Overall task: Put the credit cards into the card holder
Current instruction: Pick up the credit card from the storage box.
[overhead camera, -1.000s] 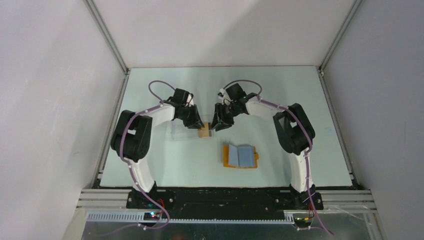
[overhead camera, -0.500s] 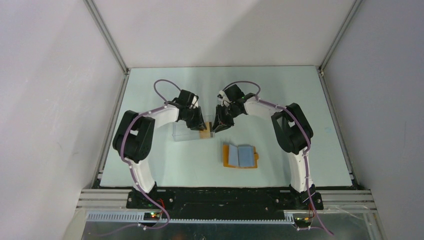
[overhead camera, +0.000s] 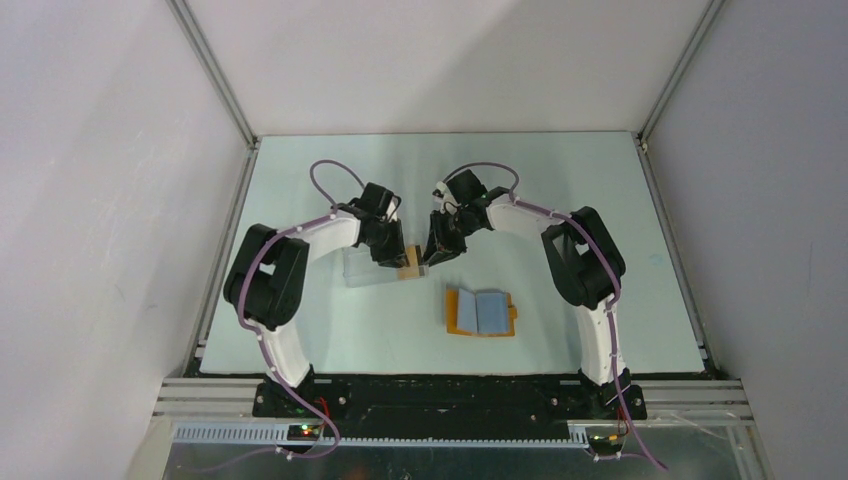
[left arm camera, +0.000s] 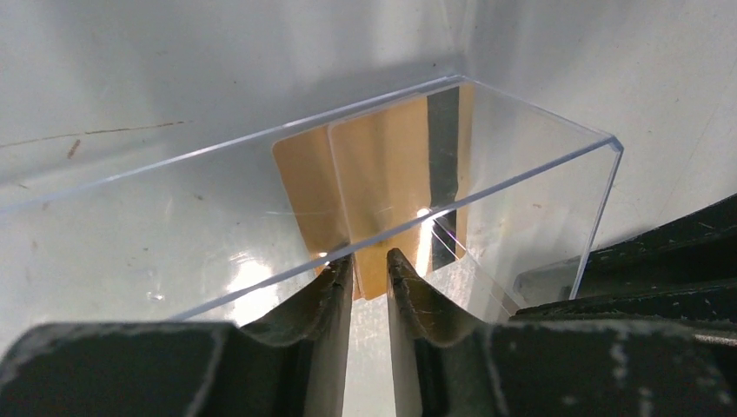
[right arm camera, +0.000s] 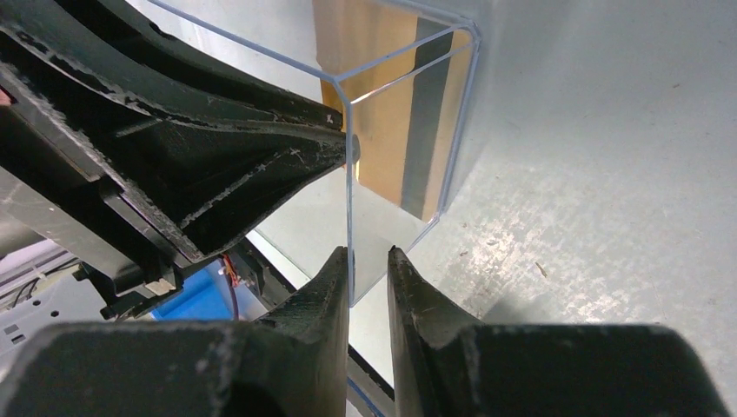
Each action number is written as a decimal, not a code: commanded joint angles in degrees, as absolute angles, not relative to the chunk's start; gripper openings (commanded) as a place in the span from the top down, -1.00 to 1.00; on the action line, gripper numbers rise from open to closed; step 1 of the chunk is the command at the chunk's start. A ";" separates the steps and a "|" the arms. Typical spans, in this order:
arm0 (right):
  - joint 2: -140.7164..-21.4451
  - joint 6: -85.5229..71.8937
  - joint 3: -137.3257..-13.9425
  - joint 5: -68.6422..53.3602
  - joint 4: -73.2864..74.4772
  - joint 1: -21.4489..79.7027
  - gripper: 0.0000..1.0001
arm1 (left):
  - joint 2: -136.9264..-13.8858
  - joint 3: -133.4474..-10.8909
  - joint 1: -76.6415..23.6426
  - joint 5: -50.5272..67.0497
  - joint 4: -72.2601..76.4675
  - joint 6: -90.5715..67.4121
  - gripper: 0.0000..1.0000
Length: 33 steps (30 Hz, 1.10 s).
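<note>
A clear plastic case lies mid-table with tan-orange credit cards at its right open end. In the left wrist view two overlapping cards, one with a dark stripe, stand inside the case. My left gripper is closed to a narrow gap with the cards' lower end between its fingertips. My right gripper is shut on the case's thin clear wall, facing the left gripper. The card holder lies open, blue panels up, in front of both grippers.
Both grippers meet tip to tip over the case's right end. The left gripper's black fingers fill the left of the right wrist view. White enclosure walls bound the pale table.
The left gripper has turned slightly and moved a little toward the table's front edge. The right gripper, the case and the open card holder have stayed about where they were.
</note>
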<state>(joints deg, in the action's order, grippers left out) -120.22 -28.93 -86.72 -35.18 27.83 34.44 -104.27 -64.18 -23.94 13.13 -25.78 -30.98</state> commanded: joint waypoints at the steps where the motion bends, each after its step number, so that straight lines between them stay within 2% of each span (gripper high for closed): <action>1: -120.72 -28.91 -86.75 -34.28 28.62 35.30 0.75 | -105.79 -65.59 -25.59 12.81 -27.53 -30.43 0.48; 17: -120.67 -29.13 -86.84 -34.73 28.50 35.39 0.77 | -99.28 -67.15 -26.03 15.43 -25.09 -33.44 0.83; 27: -120.84 -29.09 -86.75 -34.90 28.61 35.37 0.77 | -97.09 -66.58 -26.04 14.88 -25.10 -33.97 0.85; 33: -120.94 -29.14 -86.73 -35.02 28.57 35.40 0.77 | -98.35 -66.76 -26.04 15.55 -25.06 -33.63 0.70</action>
